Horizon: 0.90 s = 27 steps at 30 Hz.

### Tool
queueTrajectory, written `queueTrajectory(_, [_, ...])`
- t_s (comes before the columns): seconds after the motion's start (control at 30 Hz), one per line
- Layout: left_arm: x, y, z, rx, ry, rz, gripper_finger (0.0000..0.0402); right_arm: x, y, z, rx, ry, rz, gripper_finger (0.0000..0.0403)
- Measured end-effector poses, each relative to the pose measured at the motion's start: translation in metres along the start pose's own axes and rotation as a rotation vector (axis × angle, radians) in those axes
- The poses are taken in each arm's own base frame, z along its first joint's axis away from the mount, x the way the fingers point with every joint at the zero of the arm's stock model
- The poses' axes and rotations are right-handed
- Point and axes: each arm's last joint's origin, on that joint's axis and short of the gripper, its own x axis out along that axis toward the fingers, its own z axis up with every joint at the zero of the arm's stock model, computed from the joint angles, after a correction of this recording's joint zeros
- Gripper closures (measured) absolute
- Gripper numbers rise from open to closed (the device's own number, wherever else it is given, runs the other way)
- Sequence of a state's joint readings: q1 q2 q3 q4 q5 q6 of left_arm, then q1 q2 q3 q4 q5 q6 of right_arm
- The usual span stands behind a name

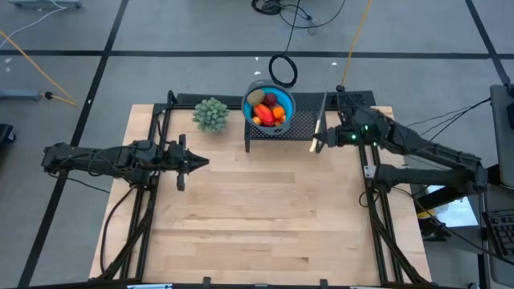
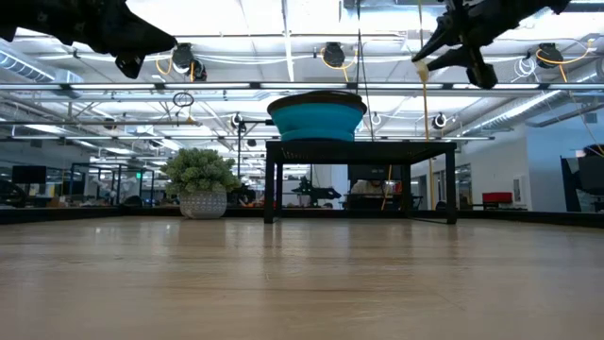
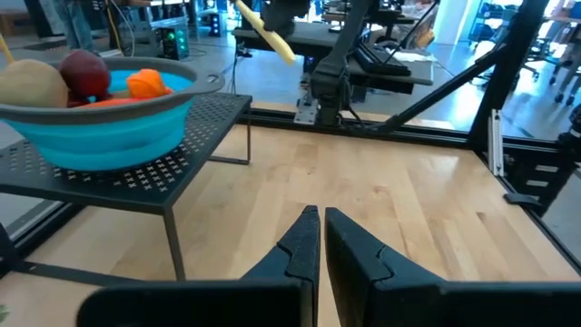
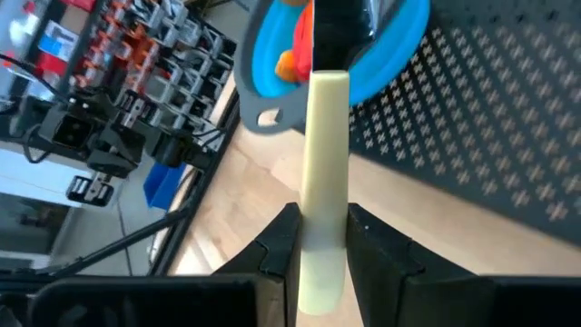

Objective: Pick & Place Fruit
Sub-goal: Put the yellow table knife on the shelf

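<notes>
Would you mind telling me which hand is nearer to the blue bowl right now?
The right hand, holding a knife by its pale yellow handle, is just right of the bowl beside the black stand. The left hand is farther off, to the bowl's lower left.

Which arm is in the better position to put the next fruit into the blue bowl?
The left. The right gripper already holds a knife by its pale yellow handle beside the blue bowl. The left gripper is shut and empty, though farther away.

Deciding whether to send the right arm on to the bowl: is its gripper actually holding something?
Yes. The right gripper is shut on the pale yellow handle of a knife, raised beside the blue bowl with its fruit.
</notes>
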<state>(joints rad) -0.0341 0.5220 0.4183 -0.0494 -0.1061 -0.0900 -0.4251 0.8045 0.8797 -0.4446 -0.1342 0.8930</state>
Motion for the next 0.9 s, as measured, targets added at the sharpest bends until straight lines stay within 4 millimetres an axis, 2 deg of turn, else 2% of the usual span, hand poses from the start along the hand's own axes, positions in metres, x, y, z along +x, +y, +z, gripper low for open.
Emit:
queueTrajectory(0.17, [0.000,0.000,0.000,0.000,0.000,0.001,0.0382,0.005,0.008,0.029,-0.055,0.059,-0.061,0.0340])
queueTrajectory(0.3, [0.000,0.000,0.000,0.000,0.000,0.001,0.0382,0.010,0.013,0.050,-0.074,0.133,-0.176,0.0340])
queueTrajectory(0.5, [0.000,0.000,0.000,-0.001,0.000,0.001,0.0382,0.023,0.017,0.078,-0.043,0.238,-0.326,0.0339])
queueTrajectory(0.63, [0.000,0.000,0.000,-0.002,0.000,0.001,0.0382,0.039,0.011,0.087,0.011,0.289,-0.393,0.0339])
queueTrajectory(0.9, [0.000,0.000,0.000,-0.024,0.000,0.002,0.0382,0.067,-0.012,0.089,0.115,0.378,-0.512,0.0339])
